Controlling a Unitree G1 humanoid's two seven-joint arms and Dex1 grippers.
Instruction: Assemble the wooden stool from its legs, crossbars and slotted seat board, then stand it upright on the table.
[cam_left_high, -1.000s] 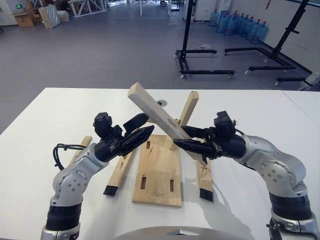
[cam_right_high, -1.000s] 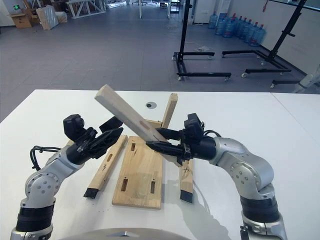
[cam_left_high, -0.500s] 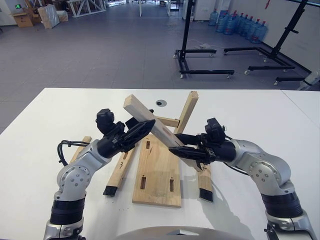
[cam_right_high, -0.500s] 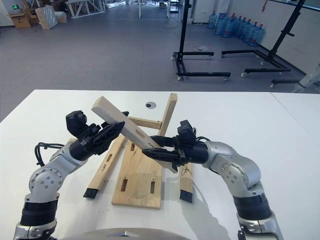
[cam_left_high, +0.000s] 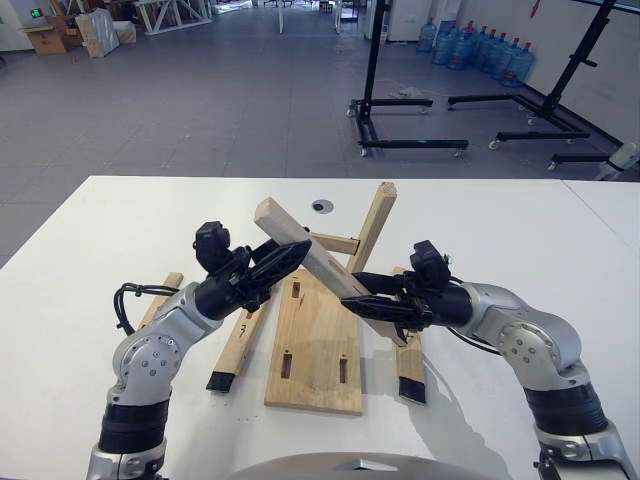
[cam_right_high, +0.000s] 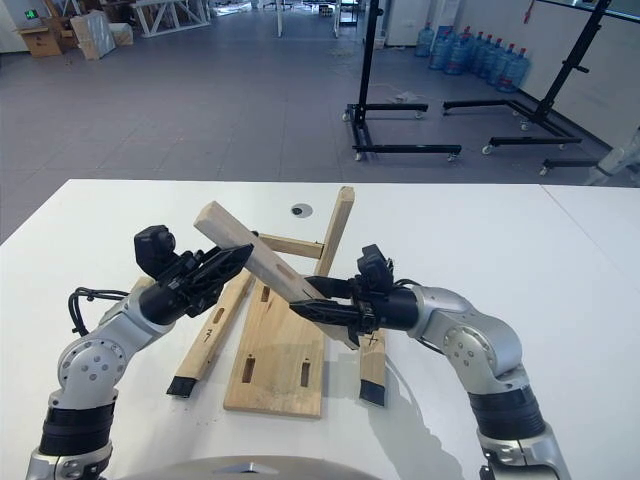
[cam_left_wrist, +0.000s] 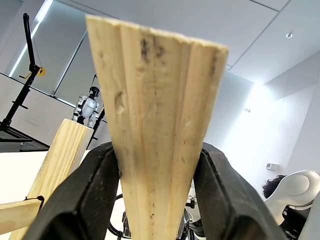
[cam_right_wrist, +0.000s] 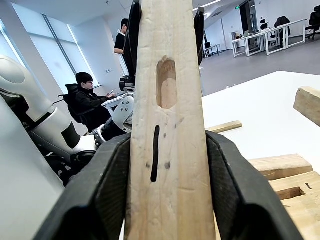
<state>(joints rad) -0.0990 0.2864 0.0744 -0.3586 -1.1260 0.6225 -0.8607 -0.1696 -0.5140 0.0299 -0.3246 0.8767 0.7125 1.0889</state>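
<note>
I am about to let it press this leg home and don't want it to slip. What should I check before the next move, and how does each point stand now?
1. Left gripper shut on the held leg: ok, a finger on each side.
2. Right gripper shut on the same leg, lower down: ok.
3. Seat board flat on the table, slots up: ok.
4. Held leg upright over a slot: not ok, it slants across the board.
5. Its lower end in a slot: cannot tell, the right gripper hides it.
6. Spare legs, left and right, lying beside the board: ok.
</note>
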